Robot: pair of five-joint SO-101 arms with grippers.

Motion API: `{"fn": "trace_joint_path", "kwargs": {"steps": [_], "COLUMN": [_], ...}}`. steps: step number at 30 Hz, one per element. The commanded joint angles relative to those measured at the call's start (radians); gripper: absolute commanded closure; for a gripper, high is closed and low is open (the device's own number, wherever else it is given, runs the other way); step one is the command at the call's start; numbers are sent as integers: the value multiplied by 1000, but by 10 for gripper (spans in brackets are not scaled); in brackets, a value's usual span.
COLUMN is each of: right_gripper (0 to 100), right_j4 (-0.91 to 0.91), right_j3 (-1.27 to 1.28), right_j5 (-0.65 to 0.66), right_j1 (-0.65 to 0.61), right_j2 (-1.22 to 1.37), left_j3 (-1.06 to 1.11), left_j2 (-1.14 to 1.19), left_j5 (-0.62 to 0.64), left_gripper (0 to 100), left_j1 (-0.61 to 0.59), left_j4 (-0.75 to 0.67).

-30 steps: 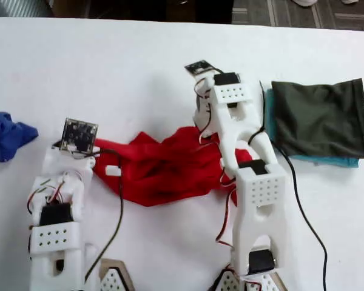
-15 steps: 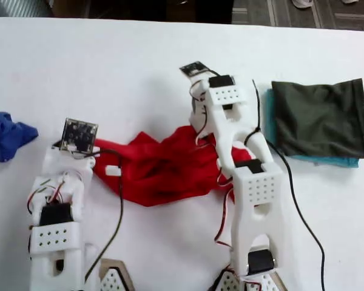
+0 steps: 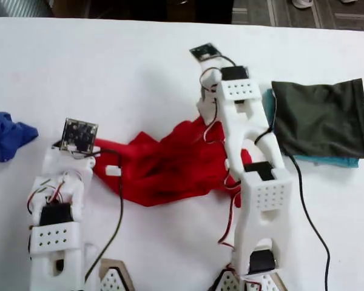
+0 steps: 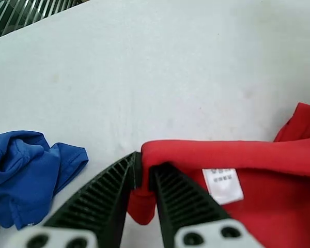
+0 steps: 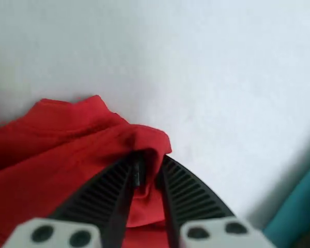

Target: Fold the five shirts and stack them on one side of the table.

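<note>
Red shirt (image 3: 164,167), strung crosswise along the tabletop (image 3: 109,73): collar end clamped in left hand (image 4: 144,168), opposite end clamped in right hand (image 5: 146,165), nearer the folded stack (image 3: 321,118).

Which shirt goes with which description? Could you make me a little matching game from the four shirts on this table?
Things:
1. red shirt
2. blue shirt
3. dark green shirt
4. teal shirt

States:
A. folded, lying on top of another shirt
B. crumpled, lying alone
C. pinched by the left gripper and the right gripper
D. underneath another shirt, only its edges showing

Pairs: 1-C, 2-B, 3-A, 4-D
</note>
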Motion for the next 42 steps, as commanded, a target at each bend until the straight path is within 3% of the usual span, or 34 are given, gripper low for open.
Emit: {"fn": "trace_joint_path", "kwargs": {"steps": [1, 7, 12, 26, 31, 42], "right_gripper": [976, 973, 892, 916, 858, 854], "right_j4": [-12, -59, -56, -36, 8, 36], "right_j3": [-34, -37, -37, -92, -170, -164], "right_j5": [5, 5, 5, 5, 0, 2], "right_j1": [24, 27, 28, 27, 19, 18], "right_j2": [-42, 59, 71, 68, 77, 110], "left_j3": [-8, -8, -8, -8, -8, -8], "left_j2": [-20, -20, -20, -20, -20, -20], "left_j5": [-11, -11, -11, -11, -11, -11], "left_gripper": [974, 974, 974, 974, 974, 974], "left_j1": [-3, -3, -3, -3, -3, -6], "left_j4": [-21, -21, -21, -21, -21, -21]}}
